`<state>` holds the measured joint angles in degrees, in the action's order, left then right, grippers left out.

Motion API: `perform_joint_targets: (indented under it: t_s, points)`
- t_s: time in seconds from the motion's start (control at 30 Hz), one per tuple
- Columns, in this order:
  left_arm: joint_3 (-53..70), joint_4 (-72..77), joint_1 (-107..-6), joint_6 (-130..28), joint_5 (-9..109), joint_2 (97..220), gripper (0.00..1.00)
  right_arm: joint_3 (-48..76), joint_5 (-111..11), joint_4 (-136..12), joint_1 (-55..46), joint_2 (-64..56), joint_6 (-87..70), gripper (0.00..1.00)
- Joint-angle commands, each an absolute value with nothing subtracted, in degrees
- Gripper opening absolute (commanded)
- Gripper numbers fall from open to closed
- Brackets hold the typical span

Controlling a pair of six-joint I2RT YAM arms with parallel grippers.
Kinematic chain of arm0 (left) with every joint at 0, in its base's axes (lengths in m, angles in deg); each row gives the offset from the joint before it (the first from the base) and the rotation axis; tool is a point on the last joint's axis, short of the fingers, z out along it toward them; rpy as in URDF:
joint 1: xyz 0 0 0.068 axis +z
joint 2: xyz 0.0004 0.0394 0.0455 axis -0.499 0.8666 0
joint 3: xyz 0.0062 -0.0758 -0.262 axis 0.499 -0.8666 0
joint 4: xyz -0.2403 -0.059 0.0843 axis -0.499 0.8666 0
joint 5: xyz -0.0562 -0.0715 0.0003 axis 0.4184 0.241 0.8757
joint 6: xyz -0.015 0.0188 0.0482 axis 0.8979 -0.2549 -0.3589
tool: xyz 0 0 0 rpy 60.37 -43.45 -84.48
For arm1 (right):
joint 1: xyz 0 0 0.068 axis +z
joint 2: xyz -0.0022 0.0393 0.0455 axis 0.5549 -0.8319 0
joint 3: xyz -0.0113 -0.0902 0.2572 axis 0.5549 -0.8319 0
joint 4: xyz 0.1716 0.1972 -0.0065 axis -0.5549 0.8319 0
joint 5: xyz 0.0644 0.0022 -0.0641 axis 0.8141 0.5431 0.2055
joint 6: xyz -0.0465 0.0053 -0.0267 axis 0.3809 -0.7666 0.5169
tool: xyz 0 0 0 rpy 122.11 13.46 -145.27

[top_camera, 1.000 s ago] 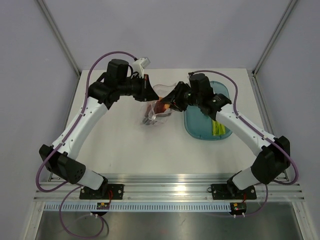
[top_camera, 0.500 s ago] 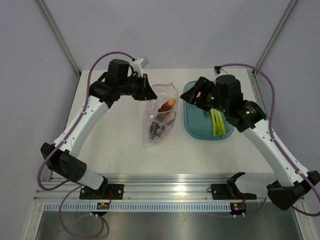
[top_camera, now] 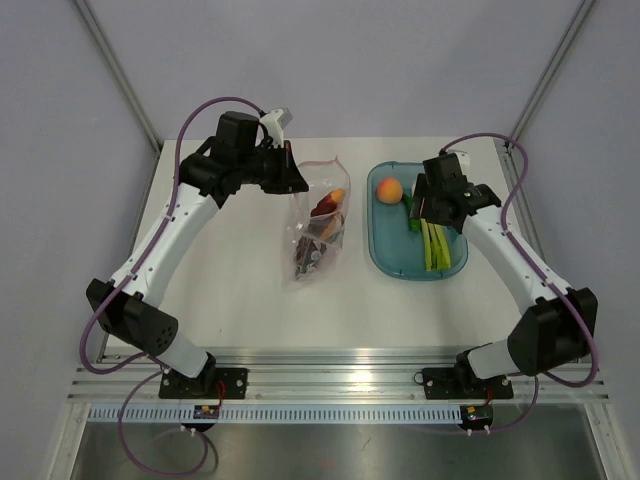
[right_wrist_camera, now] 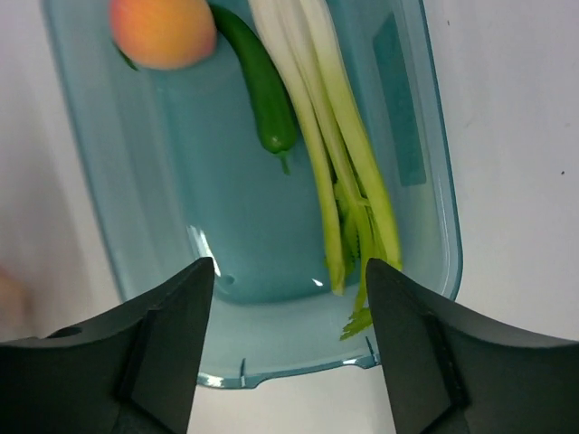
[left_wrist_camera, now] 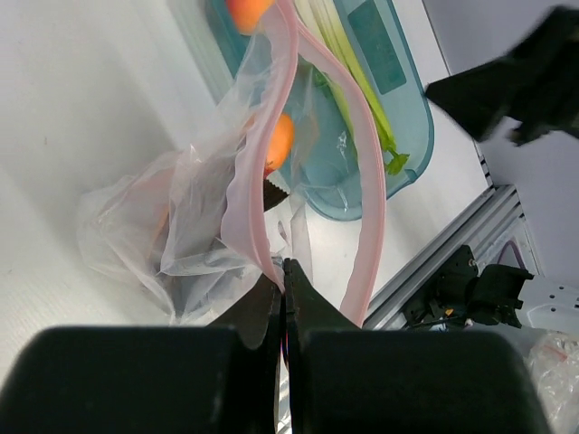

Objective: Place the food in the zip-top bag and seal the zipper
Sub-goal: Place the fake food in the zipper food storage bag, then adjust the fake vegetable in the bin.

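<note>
Top view: the tray (top_camera: 378, 250) lies on the table (top_camera: 230, 260). The bag (top_camera: 318, 240) is just left of the tray, not touching it, and holds an orange-red wedge (top_camera: 330, 203) and some darker pieces. The left gripper (top_camera: 292, 182) is at the bag's far edge, left of the tray. The peach (top_camera: 390, 189) sits at the tray's far end and the stalks (top_camera: 433, 245) lie in its near right part. The right gripper (top_camera: 424, 208) hangs over the tray's far half.

Left wrist: the jaws are pressed together, pinching the zipper (left_wrist_camera: 246, 172) on one side of the mouth. The other side of the mouth arcs free toward the tray, so the mouth gapes.

Right wrist: the fingers are spread with nothing between them, above the tray's floor. In the tray, the chili (right_wrist_camera: 258, 86) lies between the peach and the stalks.
</note>
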<state>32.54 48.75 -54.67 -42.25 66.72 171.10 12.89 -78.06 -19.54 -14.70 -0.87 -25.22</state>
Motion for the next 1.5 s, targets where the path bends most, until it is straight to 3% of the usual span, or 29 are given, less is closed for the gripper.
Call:
perform_joint_targets:
  t_s: [0.0,0.23,0.5,1.1,1.23,1.33,1.37,1.43,1.47]
  points:
    - [39.6,48.2,-54.2,-42.1,62.5,171.4,0.0,12.4,-78.7,-20.8,-16.9,-6.0,-18.0,0.78]
    - [43.9,49.6,-54.3,-43.4,59.7,170.5,0.0,9.0,-70.7,-30.7,-23.6,-13.0,-15.8,0.78]
    - [33.7,46.3,-54.3,-42.0,63.4,171.2,0.0,13.9,-69.1,-32.0,-24.9,-25.4,-11.8,0.78]
    - [26.5,43.7,-54.3,-40.7,66.3,169.0,0.0,11.6,-67.2,-35.8,-27.4,-29.7,-13.0,0.69]
    - [25.8,43.3,-54.3,-40.5,66.6,168.7,0.0,10.4,-65.4,-36.9,-27.4,-30.3,-13.5,0.59]
    - [25.7,43.1,-54.3,-40.5,66.4,168.5,0.0,9.8,-65.1,-37.4,-27.5,-29.7,-14.2,0.3]
    - [25.7,43.1,-54.3,-40.5,66.4,168.3,0.0,9.7,-65.1,-37.2,-27.5,-29.4,-14.2,0.13]
    - [25.7,43.2,-54.3,-40.6,66.3,168.1,0.0,9.6,-65.1,-37.1,-27.5,-27.8,-14.0,0.0]
    - [25.6,43.1,-54.3,-40.7,66.3,168.0,0.0,10.0,-65.1,-36.3,-27.5,-27.0,-13.5,0.0]
